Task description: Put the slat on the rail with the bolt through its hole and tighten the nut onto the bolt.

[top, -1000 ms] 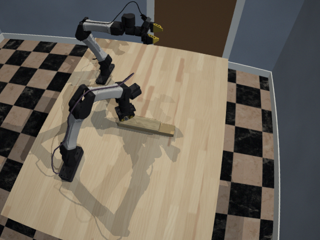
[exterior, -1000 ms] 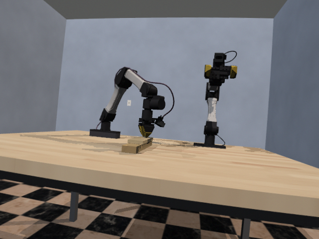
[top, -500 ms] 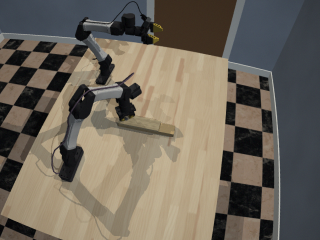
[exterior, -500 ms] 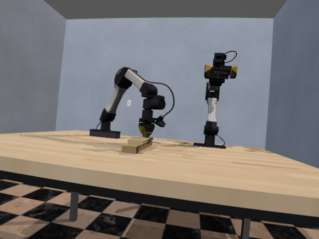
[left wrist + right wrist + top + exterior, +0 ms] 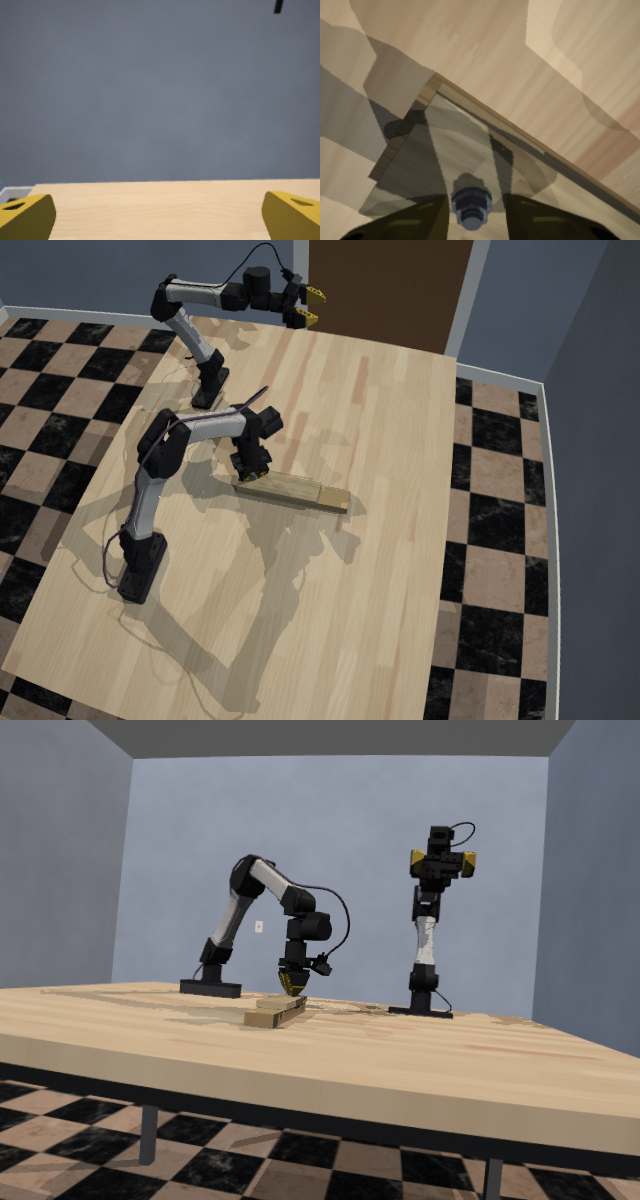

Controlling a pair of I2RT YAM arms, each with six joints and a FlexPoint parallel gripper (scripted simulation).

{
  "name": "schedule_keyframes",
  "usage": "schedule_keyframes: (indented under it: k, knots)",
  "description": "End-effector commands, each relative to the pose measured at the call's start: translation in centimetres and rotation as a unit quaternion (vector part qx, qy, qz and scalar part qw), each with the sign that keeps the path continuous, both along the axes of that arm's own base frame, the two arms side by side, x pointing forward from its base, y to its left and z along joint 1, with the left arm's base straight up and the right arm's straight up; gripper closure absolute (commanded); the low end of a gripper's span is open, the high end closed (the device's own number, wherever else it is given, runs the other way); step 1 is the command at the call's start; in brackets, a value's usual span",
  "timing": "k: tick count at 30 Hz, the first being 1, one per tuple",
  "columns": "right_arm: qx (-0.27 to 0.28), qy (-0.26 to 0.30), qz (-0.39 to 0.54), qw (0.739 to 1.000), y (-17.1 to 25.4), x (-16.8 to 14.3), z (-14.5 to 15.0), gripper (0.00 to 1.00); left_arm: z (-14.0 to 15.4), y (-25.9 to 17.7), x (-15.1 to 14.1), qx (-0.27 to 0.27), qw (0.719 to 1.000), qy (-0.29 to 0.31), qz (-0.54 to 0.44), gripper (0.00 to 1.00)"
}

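Wooden tabletop (image 5: 392, 446) (image 5: 320, 1050) (image 5: 160, 210) (image 5: 510, 65): right gripper (image 5: 254, 477) (image 5: 292, 992) (image 5: 477, 220) points down; left gripper (image 5: 321, 307) (image 5: 442, 863) (image 5: 159, 215) raised, level.

Looks like a plain room set up as a robotics lab or workshop. Two jointed arms (image 5: 205, 427) (image 5: 269, 877) (image 5: 193, 294) (image 5: 425, 939) mounted along one long edge of a pale wooden bench (image 5: 392, 550) (image 5: 330, 1076), with blue-grey walls (image 5: 594, 446) (image 5: 361, 823) (image 5: 160, 90) around, a brown door (image 5: 387, 286) beyond a short edge, and checkered floor tiles (image 5: 493, 565) (image 5: 305, 1159) below.

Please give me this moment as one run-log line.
slat: on rail | nut: on bolt, clamping unclear | right gripper: partly open around nut | left gripper: open, raised
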State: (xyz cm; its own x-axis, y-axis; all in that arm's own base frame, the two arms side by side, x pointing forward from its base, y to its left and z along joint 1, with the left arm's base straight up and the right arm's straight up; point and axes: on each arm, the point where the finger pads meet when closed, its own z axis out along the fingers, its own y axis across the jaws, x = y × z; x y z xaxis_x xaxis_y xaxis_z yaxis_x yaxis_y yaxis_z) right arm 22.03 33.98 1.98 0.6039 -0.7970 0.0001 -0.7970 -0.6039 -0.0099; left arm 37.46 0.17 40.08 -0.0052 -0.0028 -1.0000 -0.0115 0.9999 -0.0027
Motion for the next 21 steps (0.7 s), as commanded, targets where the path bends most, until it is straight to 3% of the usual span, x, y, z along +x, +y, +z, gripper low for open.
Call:
schedule_keyframes:
  k: [1, 14, 21]
  knots:
    - [0.007, -0.004, 0.001, 1.0, 0.32, 0.09, 0.48, 0.72, 0.75, -0.07, -0.18, 0.001, 1.0, -0.01, -0.001, 0.0]
    - [0.007, -0.004, 0.001, 1.0, 0.32, 0.09, 0.48, 0.89, 0.75, -0.07, -0.18, 0.001, 1.0, -0.01, -0.001, 0.0]
    - [0.007, -0.004, 0.001, 1.0, 0.32, 0.09, 0.48, 0.89, 0.75, -0.07, -0.18, 0.001, 1.0, -0.01, -0.001, 0.0]
